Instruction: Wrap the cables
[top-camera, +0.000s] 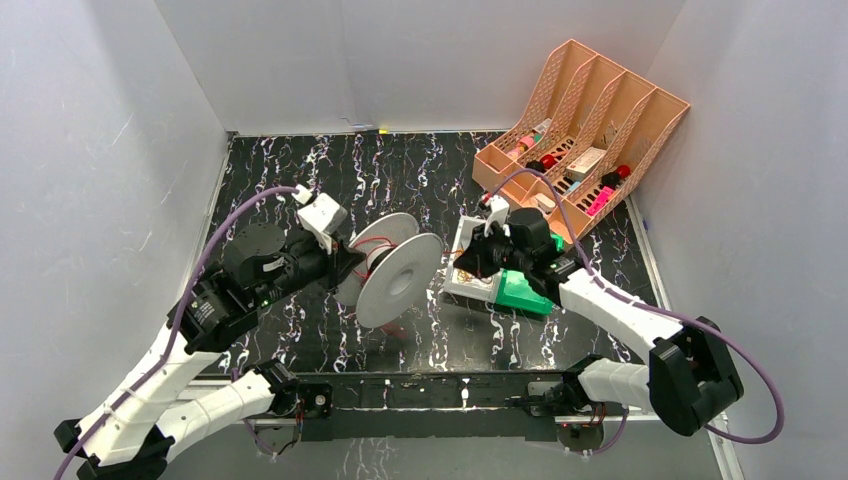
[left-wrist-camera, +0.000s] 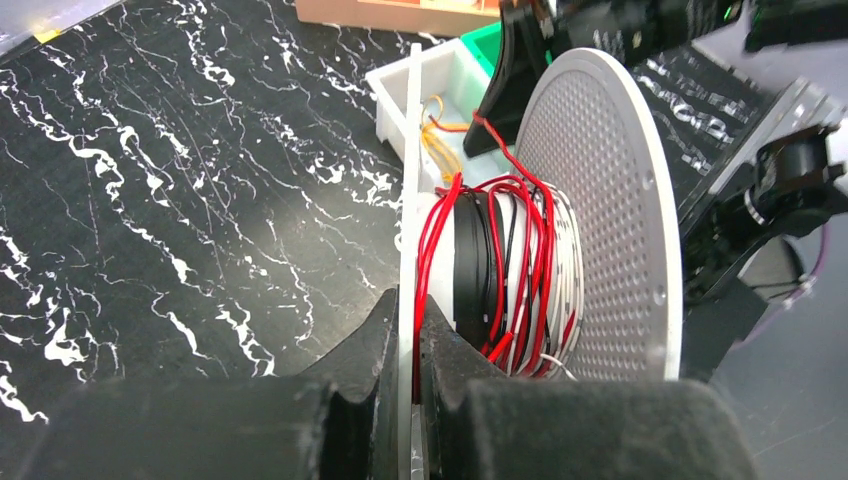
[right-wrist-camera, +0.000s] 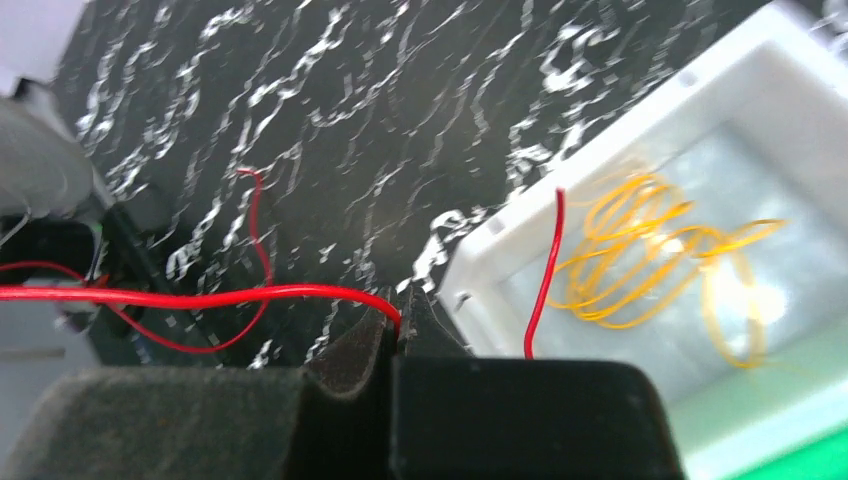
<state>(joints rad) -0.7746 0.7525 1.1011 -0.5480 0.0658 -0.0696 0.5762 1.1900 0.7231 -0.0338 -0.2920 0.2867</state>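
Note:
A white spool (top-camera: 398, 278) with two round flanges is held up at mid-table. My left gripper (left-wrist-camera: 412, 345) is shut on the thin edge of its near flange (left-wrist-camera: 409, 180). Red cables (left-wrist-camera: 520, 255) lie wound round the spool's core, with black and white strands among them. In the right wrist view one red cable (right-wrist-camera: 200, 297) runs in from the left and ends pinched in my right gripper (right-wrist-camera: 402, 322), which is shut on it. Its loose end (right-wrist-camera: 545, 270) rises beside the fingers over the white tray. My right gripper (top-camera: 478, 252) sits just right of the spool.
A white tray (right-wrist-camera: 640, 130) holding yellow-orange wire loops (right-wrist-camera: 650, 260) lies under my right gripper, with a green box (top-camera: 525, 292) beside it. A peach file rack (top-camera: 585, 125) with small items stands at the back right. Grey walls enclose the black marbled table.

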